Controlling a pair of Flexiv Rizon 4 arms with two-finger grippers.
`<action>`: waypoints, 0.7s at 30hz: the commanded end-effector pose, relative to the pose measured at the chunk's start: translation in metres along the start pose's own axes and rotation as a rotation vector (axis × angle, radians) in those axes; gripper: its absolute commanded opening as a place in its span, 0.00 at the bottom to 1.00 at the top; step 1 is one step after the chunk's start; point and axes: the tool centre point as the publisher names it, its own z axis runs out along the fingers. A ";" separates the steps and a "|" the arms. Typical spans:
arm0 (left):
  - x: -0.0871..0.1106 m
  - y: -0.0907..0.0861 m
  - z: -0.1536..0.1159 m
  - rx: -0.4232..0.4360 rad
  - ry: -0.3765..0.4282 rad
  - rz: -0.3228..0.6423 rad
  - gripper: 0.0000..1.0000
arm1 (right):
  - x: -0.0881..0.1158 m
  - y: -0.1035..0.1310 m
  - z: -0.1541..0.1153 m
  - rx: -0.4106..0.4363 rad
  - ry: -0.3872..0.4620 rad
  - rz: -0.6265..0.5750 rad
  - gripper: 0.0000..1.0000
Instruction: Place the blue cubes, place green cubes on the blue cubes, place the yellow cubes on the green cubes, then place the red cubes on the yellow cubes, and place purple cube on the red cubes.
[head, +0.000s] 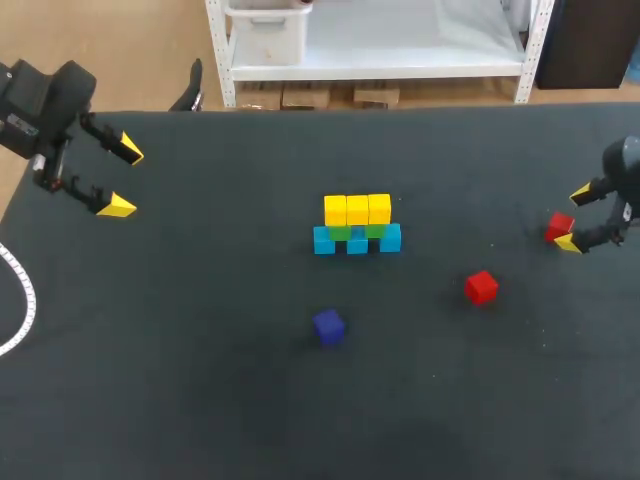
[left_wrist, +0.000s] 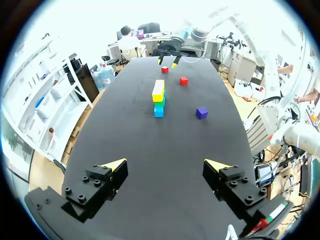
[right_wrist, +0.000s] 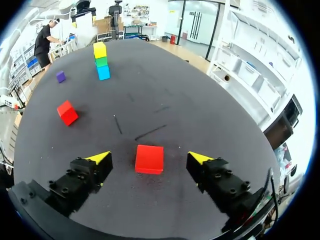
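— Red cube (right_wrist: 149, 159) near the desk's right edge: do the right jaws have it?
— Not yet. They stand released, straddling it, with a gap on each side. If they clench off-centre, I'd expect the cube to skid or twist instead of lifting square.
— And the stack (head: 357, 225)?
— Mid-desk: blue cubes (head: 357, 242) at the base, green (head: 340, 233) on them, yellow (head: 357, 209) on top. It's a wall one cube deep, so a red cube set down hard or overhanging could tip the yellow row, likely taking the green with it.
— Other pieces?
— A second red cube (head: 481, 287) lies between the stack and the right edge. The purple cube (head: 328, 326) sits nearer the front edge, apart from the rest.
— Left jaws?
— Released, holding nothing, by the far left corner.
— Any containers?
— None on the desk.
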 end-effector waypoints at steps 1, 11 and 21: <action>0.001 0.000 0.000 -0.001 -0.004 0.003 1.00 | -0.001 0.001 0.005 0.003 0.012 0.006 0.45; 0.001 0.000 0.000 -0.001 -0.004 0.003 1.00 | 0.000 0.003 0.008 -0.002 0.025 0.010 0.00; 0.001 0.000 0.000 -0.001 -0.004 0.003 1.00 | -0.019 0.004 0.002 -0.006 0.006 -0.034 0.00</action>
